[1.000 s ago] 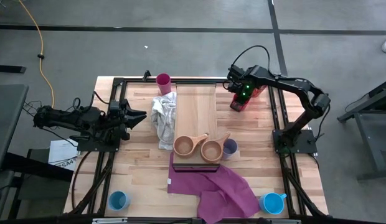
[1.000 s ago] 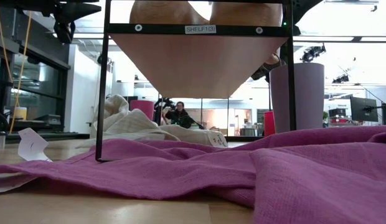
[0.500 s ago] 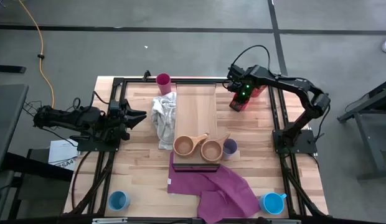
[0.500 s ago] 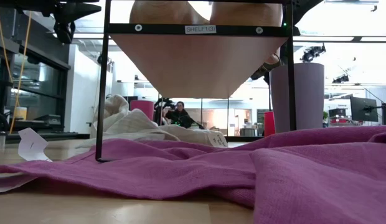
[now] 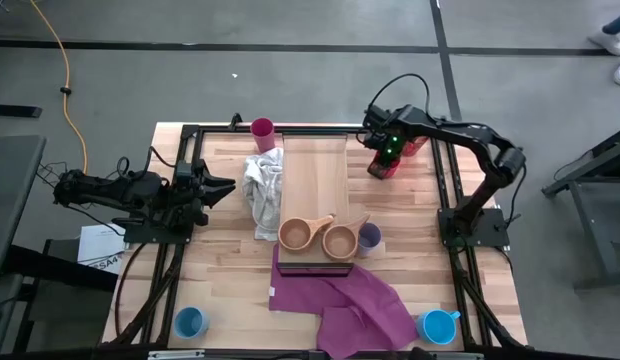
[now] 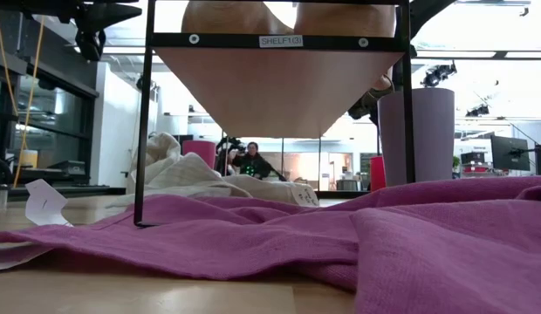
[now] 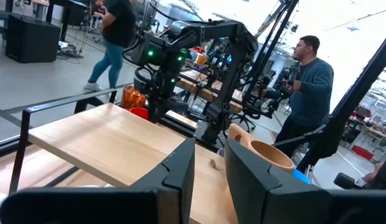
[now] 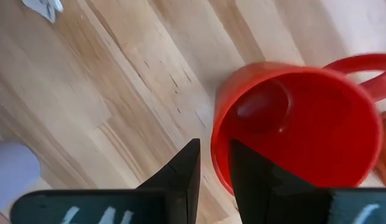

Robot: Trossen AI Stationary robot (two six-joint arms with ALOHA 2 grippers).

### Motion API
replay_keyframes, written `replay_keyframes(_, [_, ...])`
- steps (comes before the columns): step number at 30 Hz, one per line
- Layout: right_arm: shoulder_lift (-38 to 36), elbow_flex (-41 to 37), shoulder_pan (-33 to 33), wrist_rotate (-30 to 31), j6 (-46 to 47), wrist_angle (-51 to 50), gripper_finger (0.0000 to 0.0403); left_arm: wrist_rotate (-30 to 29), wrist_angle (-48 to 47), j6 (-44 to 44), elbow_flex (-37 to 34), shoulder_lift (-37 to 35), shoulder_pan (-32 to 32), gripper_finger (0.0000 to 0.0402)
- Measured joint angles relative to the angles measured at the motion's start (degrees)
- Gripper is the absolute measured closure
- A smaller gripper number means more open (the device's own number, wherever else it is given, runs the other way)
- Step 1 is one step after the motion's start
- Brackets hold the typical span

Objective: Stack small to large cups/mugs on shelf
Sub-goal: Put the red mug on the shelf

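Note:
The red mug (image 8: 305, 124) stands upright on the table right of the shelf (image 5: 313, 195). My right gripper (image 8: 213, 144) points down over it, open, one finger above the mug's inside and one outside its rim. Two wooden cups (image 5: 295, 235) (image 5: 340, 241) sit on the shelf's near end, and a lavender tumbler (image 5: 369, 238) stands on the table beside them. A magenta tumbler (image 5: 262, 129) stands at the far edge, and two blue mugs (image 5: 190, 322) (image 5: 437, 326) at the near corners. My left gripper (image 5: 228, 185) waits, open and level, at the table's left. My right gripper stands with its fingers on either side of the red mug's rim (image 8: 215, 134), on the side away from the handle, coming from above and pointing down. Whether either finger touches the rim, I cannot tell. The mug rests on the table.
An orange-red tumbler (image 5: 415, 147) stands just behind the red mug. A white cloth (image 5: 262, 190) lies left of the shelf, and a purple cloth (image 5: 350, 300) spreads from the shelf's near end. People show in the room beyond the table.

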Motion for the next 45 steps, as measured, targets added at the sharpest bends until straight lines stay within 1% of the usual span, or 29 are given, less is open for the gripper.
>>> replay_keyframes(5, [2.0, 0.0, 0.0, -0.2, -0.1, -0.1, 0.0330, 0.0, 0.0, 0.0, 0.0, 0.0, 0.0, 0.0324])
replay_keyframes(12, [2.2, 0.0, 0.0, 0.6, -0.3, 0.9, 0.0332, 0.0, 0.0, 0.0, 0.0, 0.0, 0.0, 0.0324])
replay_keyframes(15, [2.2, 0.0, 0.0, 1.2, -0.8, 0.9, 0.0349, 0.0, 0.0, 0.0, 0.0, 0.0, 0.0, 0.0324])
replay_keyframes(20, [2.2, 0.0, 0.0, 1.3, -1.1, 0.9, 0.0395, 0.0, 0.0, 0.0, 0.0, 0.0, 0.0, 0.0324])
replay_keyframes(27, [1.9, 0.0, 0.0, 1.5, -1.4, 0.7, 0.0400, 0.0, 0.0, 0.0, 0.0, 0.0, 0.0, 0.0324])
replay_keyframes(36, [-2.8, 0.0, 0.6, 0.5, -1.2, -1.2, 0.0402, 0.0, 0.0, 0.0, 0.0, 0.0, 0.0, 0.0324])
replay_keyframes(45, [-9.8, 0.0, 3.9, -0.3, 1.9, -1.3, 0.0402, 0.0, 0.0, 0.0, 0.0, 0.0, 0.0, 0.0324])
